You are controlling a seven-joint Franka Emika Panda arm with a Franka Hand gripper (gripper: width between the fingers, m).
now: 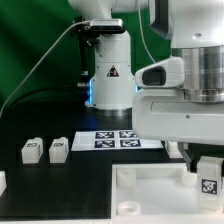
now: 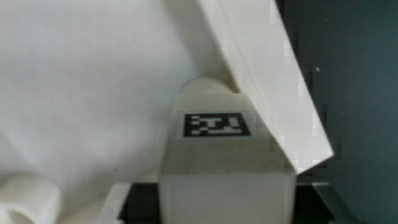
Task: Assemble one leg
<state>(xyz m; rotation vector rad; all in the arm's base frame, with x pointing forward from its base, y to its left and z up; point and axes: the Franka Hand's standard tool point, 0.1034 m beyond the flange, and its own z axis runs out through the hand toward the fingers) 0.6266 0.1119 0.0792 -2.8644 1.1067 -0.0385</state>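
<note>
The gripper (image 1: 207, 170) hangs over the corner of the large white board (image 1: 150, 190) that lies toward the exterior view's right, and the fingers are pinching a leg (image 1: 209, 183) by its upper part, so that its tagged face shows below them. From the wrist view the same leg (image 2: 217, 150) stands upright between the dark fingers (image 2: 317, 195), its marker tag (image 2: 217, 124) facing the camera, with the board's pale surface (image 2: 89, 90) behind it. Held upright like this, the peg is probably being lined up with a corner socket of the board (the socket itself is hidden beneath the leg, so whether it has entered cannot be told). Two more legs (image 1: 45, 149) stand well away from the board, toward the exterior view's left, apparently waiting their turn. The marker board (image 1: 116, 138) lies just behind the large board, near the robot base (image 1: 108, 75). My judgement: the seating step is in hand, not finished.
</note>
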